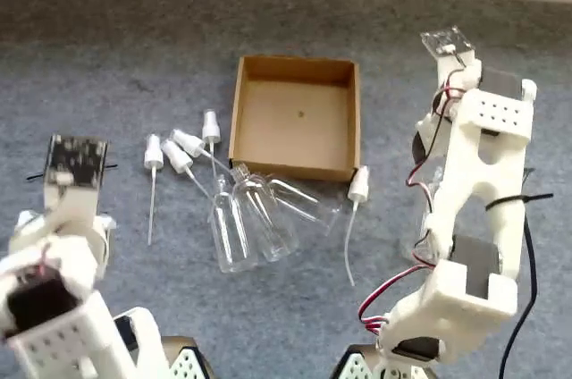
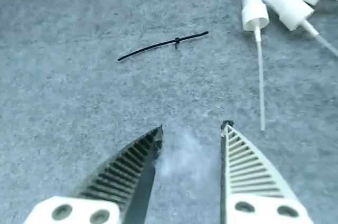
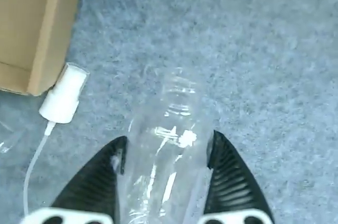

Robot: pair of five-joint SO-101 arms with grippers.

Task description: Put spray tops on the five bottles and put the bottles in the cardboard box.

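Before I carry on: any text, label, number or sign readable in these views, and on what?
None can be read.
cardboard box: plain, just a small dark speck on its floor.
bottles on the table: clear, no labels.
spray tops: plain white.
bottle in the right gripper: clear, no print.

Looks like a robotics lab bench: grey felt (image 1: 107, 66) covers the table, with a white printed left arm (image 1: 54, 263) at seven o'clock, a right arm (image 1: 478, 200) at five and bare red wires (image 1: 393, 294).
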